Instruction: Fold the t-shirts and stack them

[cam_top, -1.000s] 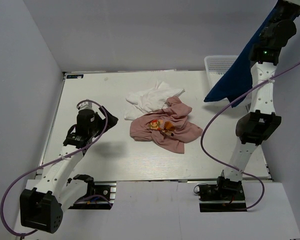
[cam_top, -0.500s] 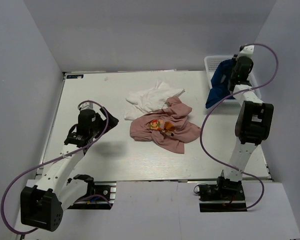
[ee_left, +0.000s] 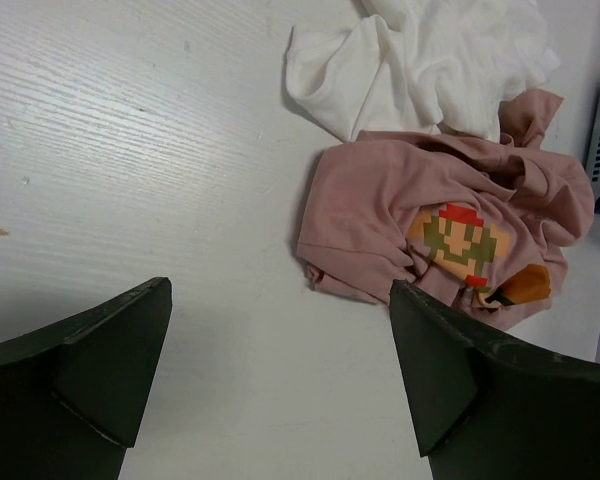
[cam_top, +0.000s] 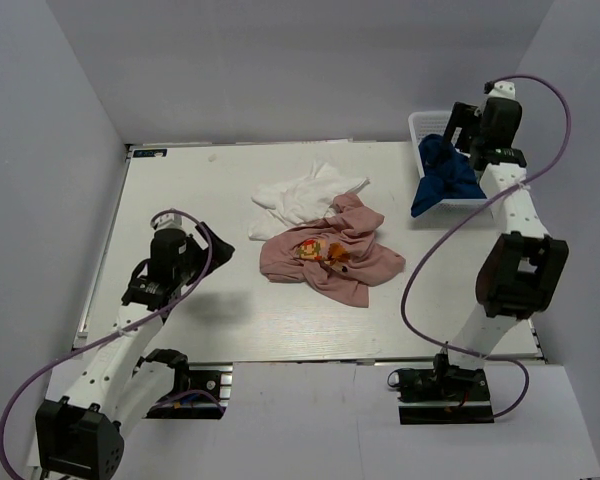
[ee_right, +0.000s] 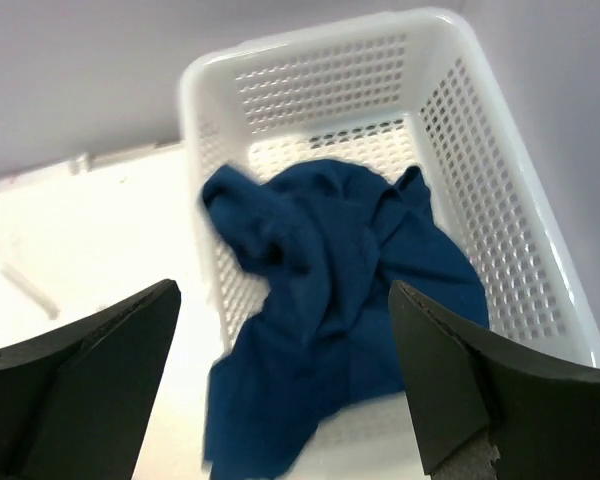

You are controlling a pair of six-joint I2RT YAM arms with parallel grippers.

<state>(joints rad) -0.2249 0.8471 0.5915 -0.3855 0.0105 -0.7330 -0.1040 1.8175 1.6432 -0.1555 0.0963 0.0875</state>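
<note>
Three t-shirts are spread over a white, faintly wood-grained table [cam_top: 180,190], closed in by pale grey-lilac walls [cam_top: 280,70] at the left, back and right. The white t-shirt [cam_top: 300,195] lies crumpled near the middle, toward the back. The pink t-shirt [cam_top: 330,255] is bunched just in front of it, the two touching at their edges. The navy t-shirt [cam_top: 445,180] lies mostly inside the white mesh basket [cam_top: 417,122] at the back right corner — a lower corner drapes over the basket's rim.

The right gripper [cam_top: 460,125] hangs above the basket with its fingers spread wide and nothing between them. The left gripper [cam_top: 218,242] (low over bare table, left of the pink t-shirt) is likewise wide apart and empty.

The left wrist view best resolves the print [ee_left: 458,240] on the pink t-shirt — a blocky pixel figure in red, green and orange. The right wrist view looks down into the basket, showing its perforated floor and walls around the navy t-shirt.
</note>
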